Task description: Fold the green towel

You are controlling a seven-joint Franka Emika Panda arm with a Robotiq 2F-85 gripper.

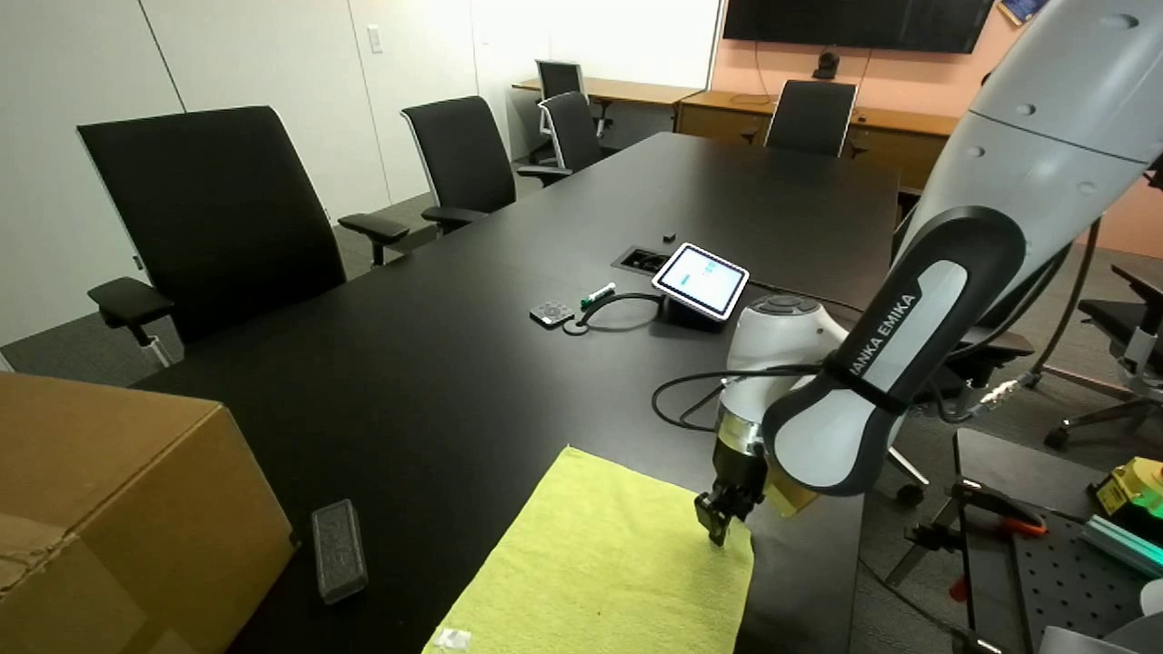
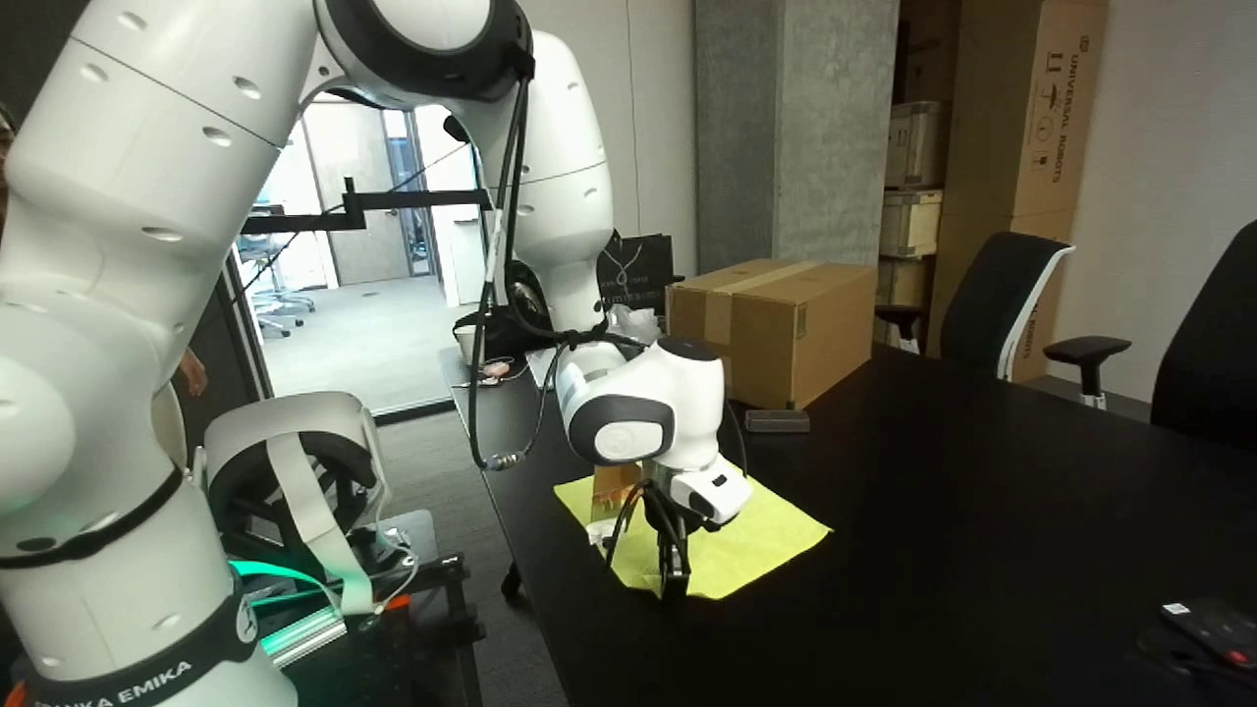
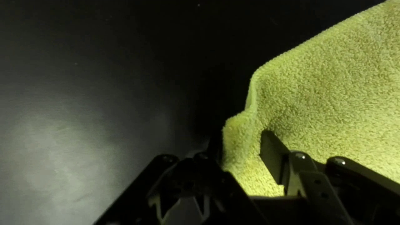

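Note:
The green towel [image 1: 600,554] lies spread on the black table, its front part cut off by the frame in an exterior view. It also shows behind the gripper in an exterior view [image 2: 771,535]. My gripper [image 1: 716,522] points down at a corner region of the towel; it also shows in an exterior view [image 2: 674,570]. In the wrist view, the gripper's fingers [image 3: 240,143] stand apart on both sides of the towel's edge [image 3: 337,97]. The cloth is bunched up between them, close to the left finger, with a gap to the right finger. The fingertips' lower ends are hidden.
A cardboard box [image 1: 191,536] and a dark eraser-like block [image 1: 339,551] stand on the table beside the towel. A tablet [image 1: 701,280], a marker [image 1: 598,295] and a small square puck [image 1: 551,314] lie farther up. A black device [image 2: 1213,628] lies at the table's other part.

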